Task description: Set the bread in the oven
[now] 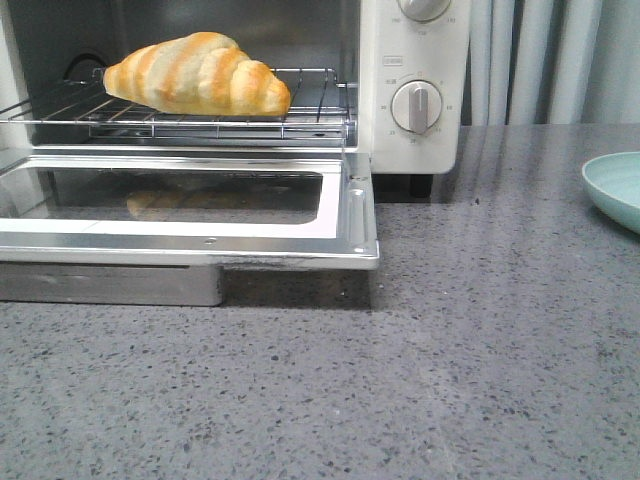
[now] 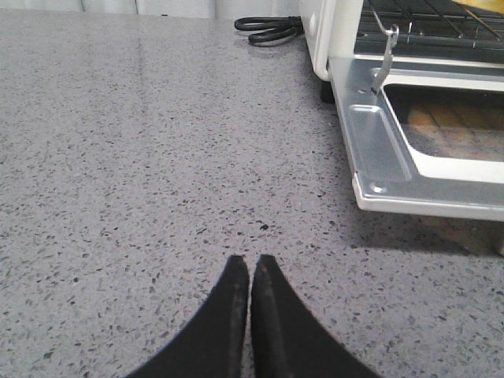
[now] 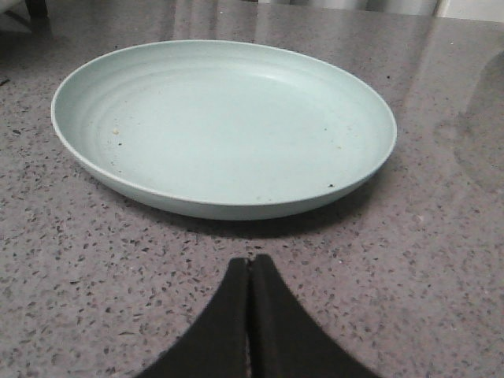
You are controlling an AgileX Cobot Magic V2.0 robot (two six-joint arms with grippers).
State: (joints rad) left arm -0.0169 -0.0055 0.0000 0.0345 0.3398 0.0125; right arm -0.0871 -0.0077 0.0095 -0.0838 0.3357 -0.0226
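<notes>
The golden-orange, cream-striped croissant-shaped bread (image 1: 198,73) lies on the wire rack (image 1: 300,118) inside the cream-white toaster oven (image 1: 415,85), so placement looks done; its glass door (image 1: 200,235) hangs open, perhaps left to close; the left gripper (image 2: 250,272) and right gripper (image 3: 250,272) are both clenched, holding nothing; the pale green plate (image 3: 224,126) is bare.

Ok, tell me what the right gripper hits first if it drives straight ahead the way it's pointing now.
Most likely the pale green plate. The right gripper, jaws shut and empty, points at the plate's near rim over bare countertop. Its height above the surface is hard to judge, so it might pass over the rim instead.
</notes>
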